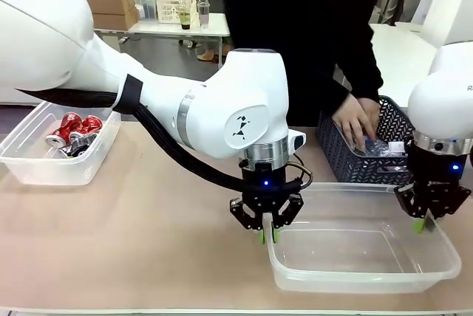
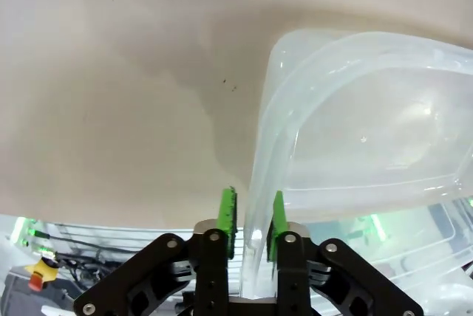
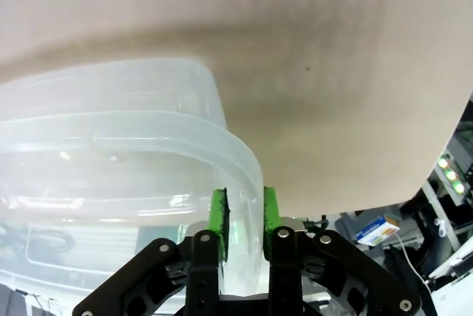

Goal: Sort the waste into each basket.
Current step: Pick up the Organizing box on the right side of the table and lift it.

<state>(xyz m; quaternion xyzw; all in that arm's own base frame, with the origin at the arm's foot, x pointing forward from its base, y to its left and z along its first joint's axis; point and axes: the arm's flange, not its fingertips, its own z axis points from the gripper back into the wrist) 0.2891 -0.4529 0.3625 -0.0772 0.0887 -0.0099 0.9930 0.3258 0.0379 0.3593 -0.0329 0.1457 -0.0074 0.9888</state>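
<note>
An empty clear basket point(image 1: 443, 264) lies at the front right of the table. My left gripper point(image 1: 267, 236) is shut on its left rim; in the left wrist view the green pads point(image 2: 228, 214) pinch the clear basket's wall point(image 2: 332, 109). My right gripper point(image 1: 423, 221) is shut on the right rim, and the right wrist view shows the clear basket's rim point(image 3: 148, 128) between its pads point(image 3: 270, 211). A second clear basket point(image 1: 29, 165) at the far left holds red cans point(image 1: 72, 128) and a dark can point(image 1: 74, 149).
A dark lattice basket point(image 1: 344, 157) stands behind the empty tub. A person in black has a hand point(image 1: 355, 120) inside it, over clear bottles point(image 1: 388, 150). Bare tan table point(image 1: 162, 220) spans the middle.
</note>
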